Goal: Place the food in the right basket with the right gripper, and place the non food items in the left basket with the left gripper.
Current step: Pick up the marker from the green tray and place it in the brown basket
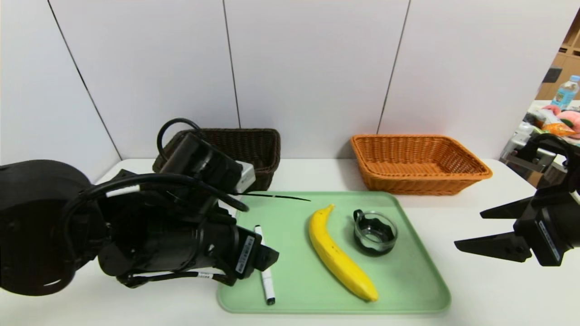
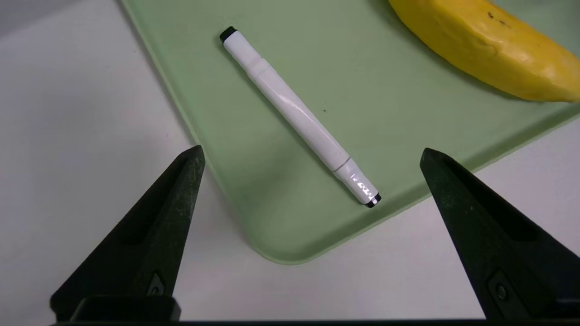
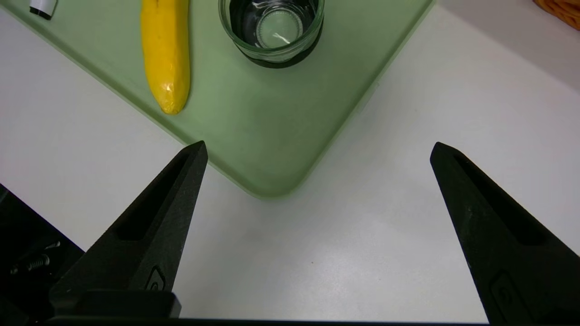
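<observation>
On the green tray (image 1: 410,283) lie a yellow banana (image 1: 340,257), a white marker (image 1: 266,275) with black ends, and a small glass cup (image 1: 375,232). The dark brown left basket (image 1: 253,146) and the orange right basket (image 1: 419,163) stand behind the tray, both showing nothing inside. My left gripper (image 2: 311,151) hangs open over the tray's near left corner, just above the marker (image 2: 297,111) and not touching it. My right gripper (image 1: 469,228) is open and empty over bare table right of the tray, with the banana (image 3: 165,54) and cup (image 3: 272,27) ahead of it.
The white table (image 1: 489,294) carries everything, with a grey panel wall close behind the baskets. Beyond the table's right edge sits clutter, including a plastic bottle (image 1: 566,90). My bulky left arm (image 1: 136,226) covers the table's left side and part of the brown basket.
</observation>
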You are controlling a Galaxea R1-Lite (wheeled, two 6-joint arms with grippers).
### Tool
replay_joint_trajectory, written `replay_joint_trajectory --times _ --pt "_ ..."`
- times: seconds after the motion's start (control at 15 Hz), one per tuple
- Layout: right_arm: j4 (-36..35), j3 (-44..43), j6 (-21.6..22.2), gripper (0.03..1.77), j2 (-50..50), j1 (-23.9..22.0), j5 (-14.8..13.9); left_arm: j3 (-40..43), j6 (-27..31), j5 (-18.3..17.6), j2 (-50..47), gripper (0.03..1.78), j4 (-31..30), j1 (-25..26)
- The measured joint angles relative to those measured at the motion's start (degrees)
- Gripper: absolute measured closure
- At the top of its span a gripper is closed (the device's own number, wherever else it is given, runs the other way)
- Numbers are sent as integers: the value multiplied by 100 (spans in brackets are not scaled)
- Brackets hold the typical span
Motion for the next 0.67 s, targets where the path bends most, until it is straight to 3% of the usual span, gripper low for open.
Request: replay_joint_trajectory --times 0.4,0.67 --pt "12 -23 63 10 13 1 0 -545 -1011 243 634 12 599 -166" --pt "17 7 155 10 -4 96 0 -853 -1612 734 1064 12 736 -171"
